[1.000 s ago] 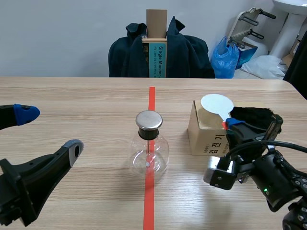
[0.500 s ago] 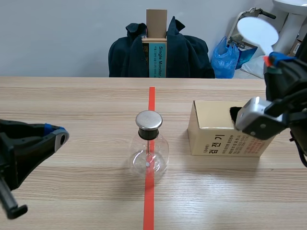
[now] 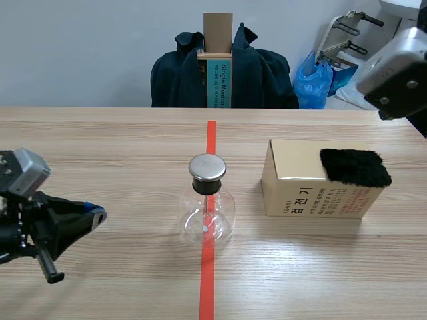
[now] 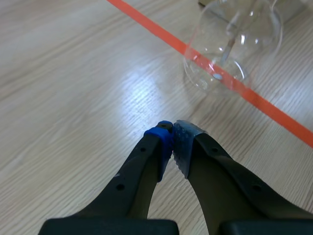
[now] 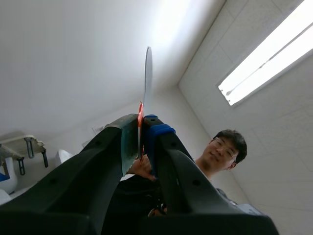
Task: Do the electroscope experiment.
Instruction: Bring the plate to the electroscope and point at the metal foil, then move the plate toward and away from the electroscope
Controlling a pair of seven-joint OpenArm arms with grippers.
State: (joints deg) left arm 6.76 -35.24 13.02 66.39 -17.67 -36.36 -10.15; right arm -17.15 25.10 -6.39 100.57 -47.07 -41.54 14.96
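The electroscope, a round glass flask (image 3: 207, 213) with a metal cap (image 3: 207, 168), stands on the red tape line at mid-table. In the left wrist view the flask (image 4: 234, 44) is ahead and to the right of my left gripper (image 4: 172, 136), which is shut on nothing. That gripper (image 3: 92, 216) hovers low over the table, left of the flask. My right arm (image 3: 399, 63) is raised at the far right, its fingers out of the scene view. My right gripper (image 5: 141, 122) points upward, shut on the orange-red handle of a thin white disc paddle (image 5: 147, 73), seen edge-on.
A cardboard box (image 3: 303, 193) sits right of the flask with a black fur cloth (image 3: 355, 167) on its top. A chair draped with a dark jacket (image 3: 223, 70) stands behind the table. A person (image 5: 222, 147) shows beyond the right gripper.
My right arm has lifted the white disc paddle off the box and up out of the scene view. My left gripper has shut and dropped lower at the left.
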